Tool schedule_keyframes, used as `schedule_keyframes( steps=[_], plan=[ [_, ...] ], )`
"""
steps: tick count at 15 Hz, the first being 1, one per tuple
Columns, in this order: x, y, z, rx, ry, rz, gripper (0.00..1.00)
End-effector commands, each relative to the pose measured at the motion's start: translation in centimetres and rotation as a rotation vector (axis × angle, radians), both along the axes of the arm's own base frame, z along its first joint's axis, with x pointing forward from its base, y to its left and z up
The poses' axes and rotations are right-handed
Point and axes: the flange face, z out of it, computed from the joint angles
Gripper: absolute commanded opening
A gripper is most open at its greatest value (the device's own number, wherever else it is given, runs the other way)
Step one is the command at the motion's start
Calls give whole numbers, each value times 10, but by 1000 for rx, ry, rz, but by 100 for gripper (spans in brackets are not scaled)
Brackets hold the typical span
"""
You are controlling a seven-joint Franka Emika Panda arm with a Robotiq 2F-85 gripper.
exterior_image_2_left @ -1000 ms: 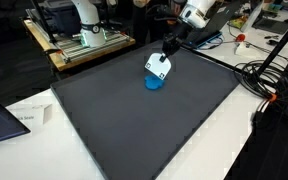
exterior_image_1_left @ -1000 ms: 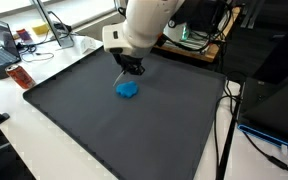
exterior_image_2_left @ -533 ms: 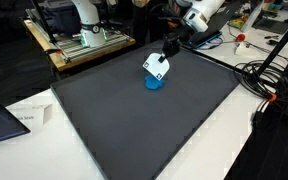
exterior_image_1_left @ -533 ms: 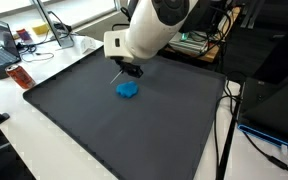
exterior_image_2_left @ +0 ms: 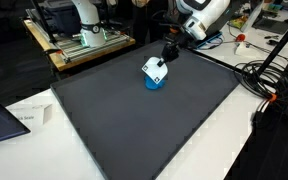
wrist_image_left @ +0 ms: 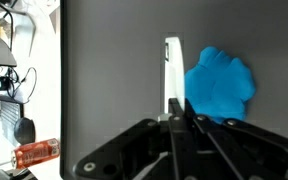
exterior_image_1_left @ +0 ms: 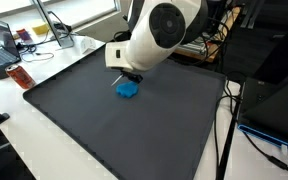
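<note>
Dark mat (exterior_image_1_left: 94, 125) covering surface, lab clutter behind. My jaws (wrist_image_left: 180, 116) pressing together, gripping a thin white plate, hanging just beside blue lump (wrist_image_left: 220, 84), tips above it. Over last second my arm (exterior_image_1_left: 164, 30) rolling and swinging over lump; lump (exterior_image_1_left: 127, 89) staying put, unmoved. Lump lying free, no grip on it.

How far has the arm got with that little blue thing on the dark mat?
Done: the gripper is above the blue lump, jaws shut on a thin white plate. In hand: the closed fingers hang well above the lump, not touching it. Left: the lump lies on the mat, neither gripped nor lifted.
</note>
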Motion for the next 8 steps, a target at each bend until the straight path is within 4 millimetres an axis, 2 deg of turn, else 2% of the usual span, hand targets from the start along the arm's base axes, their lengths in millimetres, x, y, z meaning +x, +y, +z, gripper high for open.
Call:
schedule_keyframes(
  steps=[1,5,8],
  plan=[
    [10,7,12,-25,-54,19,1],
    [17,11,23,-52,-114,76,1],
    [24,13,26,9,-184,94,1]
  ],
)
